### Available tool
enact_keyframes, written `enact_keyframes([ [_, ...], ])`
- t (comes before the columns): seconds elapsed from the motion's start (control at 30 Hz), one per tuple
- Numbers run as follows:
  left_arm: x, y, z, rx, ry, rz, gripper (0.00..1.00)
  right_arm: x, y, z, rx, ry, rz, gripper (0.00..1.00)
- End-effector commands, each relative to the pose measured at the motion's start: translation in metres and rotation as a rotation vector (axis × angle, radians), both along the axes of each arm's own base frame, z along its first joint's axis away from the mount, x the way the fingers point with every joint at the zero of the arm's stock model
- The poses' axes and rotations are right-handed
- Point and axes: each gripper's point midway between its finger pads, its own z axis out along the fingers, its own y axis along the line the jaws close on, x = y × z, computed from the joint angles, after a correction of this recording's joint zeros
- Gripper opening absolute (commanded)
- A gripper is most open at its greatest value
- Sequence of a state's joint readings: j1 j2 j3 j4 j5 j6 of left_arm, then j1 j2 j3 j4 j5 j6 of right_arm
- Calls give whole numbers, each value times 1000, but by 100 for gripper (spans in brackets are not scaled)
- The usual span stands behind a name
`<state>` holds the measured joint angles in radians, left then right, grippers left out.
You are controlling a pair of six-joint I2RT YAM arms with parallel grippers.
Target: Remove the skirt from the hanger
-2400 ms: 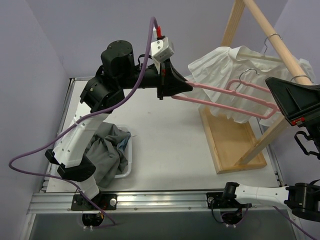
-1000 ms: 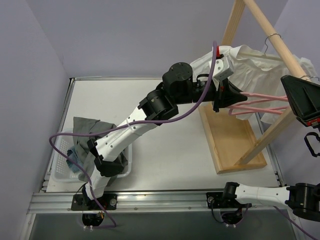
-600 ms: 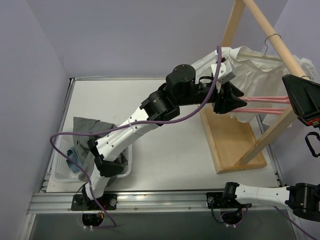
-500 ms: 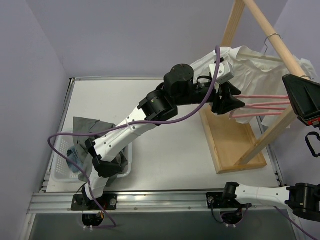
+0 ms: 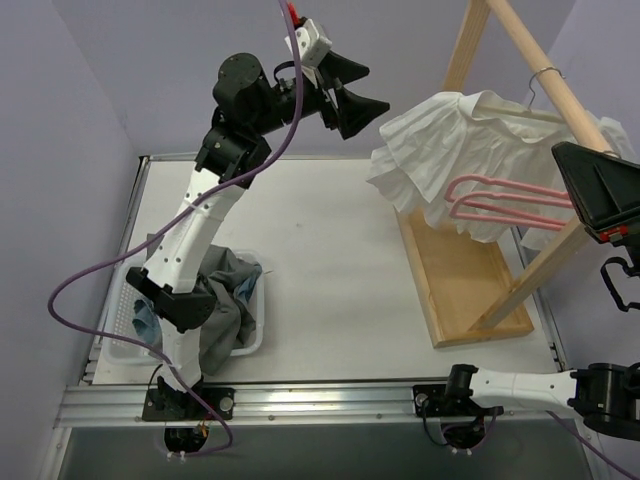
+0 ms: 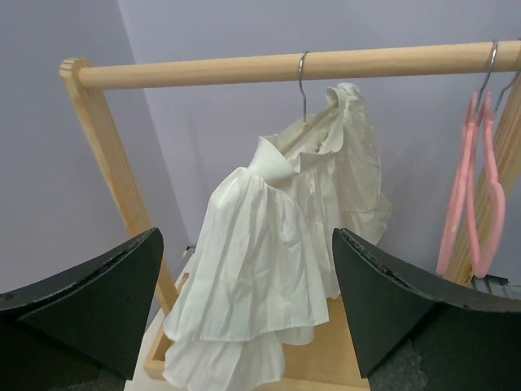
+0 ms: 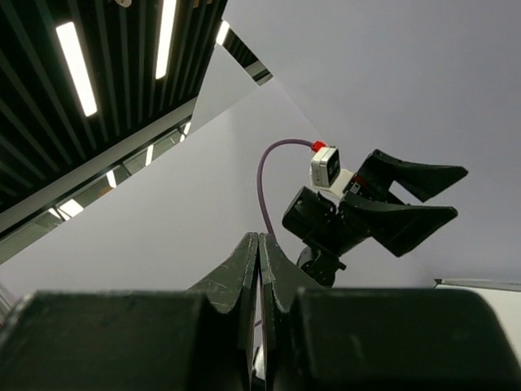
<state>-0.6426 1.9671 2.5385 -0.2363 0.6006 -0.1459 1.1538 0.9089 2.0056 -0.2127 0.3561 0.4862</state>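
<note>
We found the left gripper (image 5: 378, 87) raised high above the table (image 5: 330, 260), its jaws spread wide and holding nothing, and aimed at the wooden rack. Its wrist camera looked between the two black fingers (image 6: 89, 301) at a white pleated garment (image 6: 269, 244) hanging from a wire hanger (image 6: 301, 77) on the wooden rod (image 6: 203, 72).

The right gripper (image 7: 258, 244) had its fingers pressed together with nothing between them. It sat at the right edge of the overhead view, close beside the far end of the pink hanger (image 5: 500, 184). We could not tell whether it touched the hanger.

The pink hanger hung bare, in front of the white garment's lower edge as seen from overhead.

A grey garment (image 5: 220, 300), which we took to be the skirt, lay bunched in the white basket (image 5: 261, 320) at the near left of the table, spilling over its near rim. The left arm partly hid it.

The rack's wooden base (image 5: 470, 290) stood on the right side of the table, well apart from the basket.
</note>
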Motion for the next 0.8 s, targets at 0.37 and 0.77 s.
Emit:
enact_keyframes([
  [0.37, 69, -62, -56, -128, -110, -118, 94, 19, 27, -11, -53, 30, -38, 0],
  [0.77, 64, -86, -77, -178, -106, -242, 94, 18, 15, -14, -55, 38, -62, 0],
])
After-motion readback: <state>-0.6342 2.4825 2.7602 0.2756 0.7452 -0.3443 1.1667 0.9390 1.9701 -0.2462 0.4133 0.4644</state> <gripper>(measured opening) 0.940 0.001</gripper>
